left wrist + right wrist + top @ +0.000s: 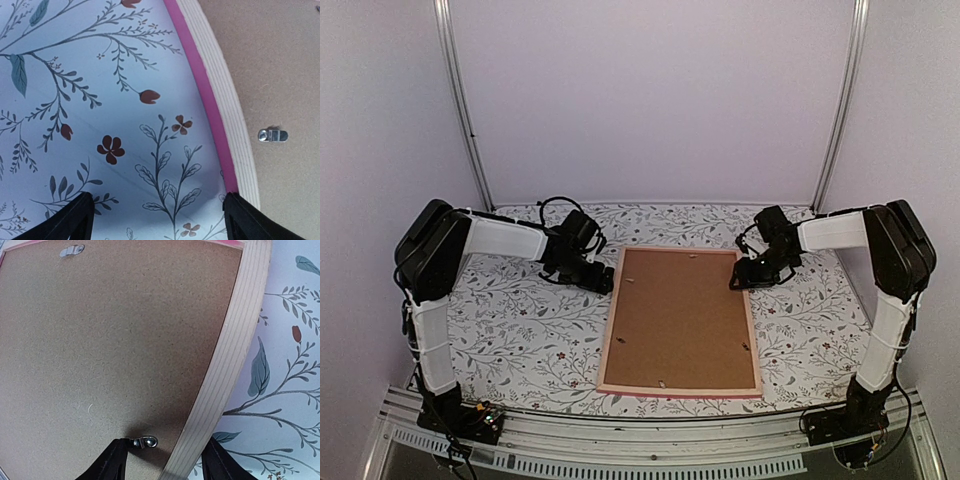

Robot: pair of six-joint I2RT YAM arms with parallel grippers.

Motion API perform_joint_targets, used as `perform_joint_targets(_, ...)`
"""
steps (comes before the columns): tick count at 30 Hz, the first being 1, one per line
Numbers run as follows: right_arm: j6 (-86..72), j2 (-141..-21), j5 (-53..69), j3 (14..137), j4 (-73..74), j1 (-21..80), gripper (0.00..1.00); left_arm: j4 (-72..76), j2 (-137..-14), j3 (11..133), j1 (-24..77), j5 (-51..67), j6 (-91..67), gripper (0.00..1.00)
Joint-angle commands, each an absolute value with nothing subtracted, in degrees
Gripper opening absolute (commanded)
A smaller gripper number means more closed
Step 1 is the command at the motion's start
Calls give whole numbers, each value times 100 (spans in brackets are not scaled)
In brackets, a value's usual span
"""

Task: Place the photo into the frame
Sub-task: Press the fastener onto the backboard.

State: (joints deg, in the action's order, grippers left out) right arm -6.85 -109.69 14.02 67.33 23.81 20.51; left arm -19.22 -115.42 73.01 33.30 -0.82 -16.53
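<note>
The frame (680, 392) lies face down in the middle of the flowered worktop (520, 330). Its long axis runs away from the arm bases, and a brown backing board (680, 320) fills it rail to rail. The photo we can't see anywhere. We'd guess it's under that board, but nothing shows it.

Out to the far right corner: the right pincer (165, 460) sits low over the right-hand rail, partly open. One finger is on the board side, the other out over the worktop, and it grips nothing. Just beside its inner finger is a small metal clip (145, 441), and that's the relation we think the coming move turns on.

The left pincer (157, 210) hangs wide open and empty near the far left corner, just off the pink outer edge, so the frame lies to its right. The right arm is the nearer one.

From overhead we get the whole layout, but the clips are mere specks. The left wrist view shows a second clip (273, 135) plainly on the board. Only the right wrist view shows how close finger and clip are.
</note>
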Motion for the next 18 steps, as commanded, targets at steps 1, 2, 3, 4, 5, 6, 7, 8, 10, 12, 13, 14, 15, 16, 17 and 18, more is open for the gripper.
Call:
perform_joint_targets(1,-906,-11089,1183,6830,2203,2154,53,-1895,-11610,7259,3280,-44,-1655,92)
perform_joint_targets(2,-990,-11081,1160,6827,2162,2153,53,-1890,-11610,7260,3283,-44,-1653,92)
perform_joint_targets(3,-1063,-11070,1134,6828,2125,2153,53,-1890,-11610,7260,3279,-44,-1649,92)
perform_joint_targets(4,-1116,-11066,1106,6821,2082,2153,53,-1898,-11615,7267,3283,-44,-1651,92)
perform_joint_targets(5,-1204,-11061,1101,6825,2038,2153,53,-1892,-11617,7268,3279,-44,-1642,92)
perform_joint_targets(6,-1252,-11058,1100,6821,1995,2159,53,-1898,-11617,7276,3279,-44,-1641,92)
perform_joint_targets(7,-1319,-11050,1119,6828,1953,2158,52,-1898,-11623,7284,3281,-44,-1639,92)
perform_joint_targets(8,-1358,-11042,1129,6829,1910,2155,52,-1920,-11620,7290,3283,-44,-1628,92)
perform_joint_targets(10,-1473,-11063,1125,6834,1850,2153,52,-1921,-11615,7290,3283,-44,-1624,92)
perform_joint_targets(12,-1551,-11081,1106,6850,1813,2154,52,-1929,-11611,7291,3278,-44,-1624,92)
perform_joint_targets(13,-1581,-11082,1081,6850,1799,2155,52,-1933,-11610,7287,3279,-44,-1618,92)
perform_joint_targets(14,-1610,-11083,1050,6863,1794,2155,52,-1934,-11611,7286,3281,-44,-1624,92)
perform_joint_targets(15,-1653,-11090,1003,6876,1801,2153,52,-1935,-11618,7291,3279,-44,-1624,92)
perform_joint_targets(16,-1674,-11088,960,6887,1816,2153,52,-1941,-11616,7293,3278,-44,-1622,92)
perform_joint_targets(17,-1699,-11078,913,6896,1828,2153,52,-1935,-11615,7295,3282,-46,-1619,92)
perform_joint_targets(18,-1717,-11075,888,6911,1836,2156,52,-1934,-11623,7302,3279,-44,-1612,92)
